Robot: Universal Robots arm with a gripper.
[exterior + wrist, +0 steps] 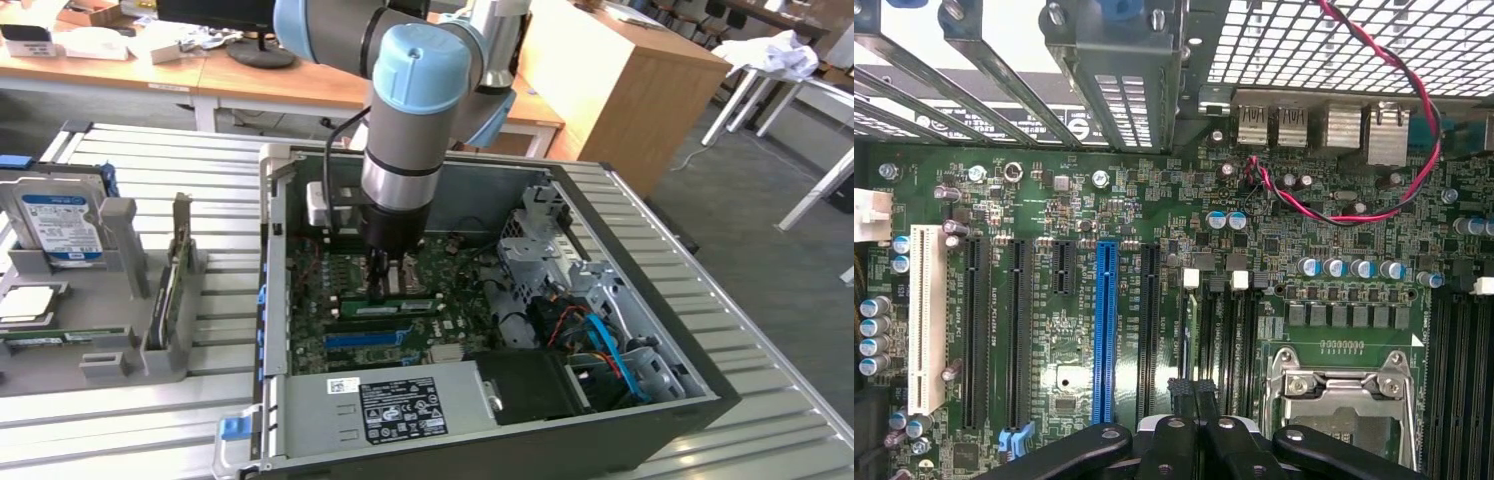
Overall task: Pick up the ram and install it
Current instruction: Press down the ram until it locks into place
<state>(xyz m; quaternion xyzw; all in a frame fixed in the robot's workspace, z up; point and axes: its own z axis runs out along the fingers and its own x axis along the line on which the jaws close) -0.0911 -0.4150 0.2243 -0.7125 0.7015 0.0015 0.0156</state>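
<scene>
The gripper [387, 288] stands inside the computer case [641, 330], its fingers [1189, 425] pressed together directly above the ram [390, 306], which stands on edge along its slot.

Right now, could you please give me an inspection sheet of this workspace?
Surface: slatted metal table, carrying the open computer case.
Job's things: ram on the motherboard, directly under the gripper; whether it is seated cannot be told.
Clutter: hard drive upright in a grey holder, exterior view's left.
Grippers: gripper lowered inside the case, at the ram.
Cables: red-black wire pair; blue cable inside the case.
Surroundings: wooden desks behind.
</scene>
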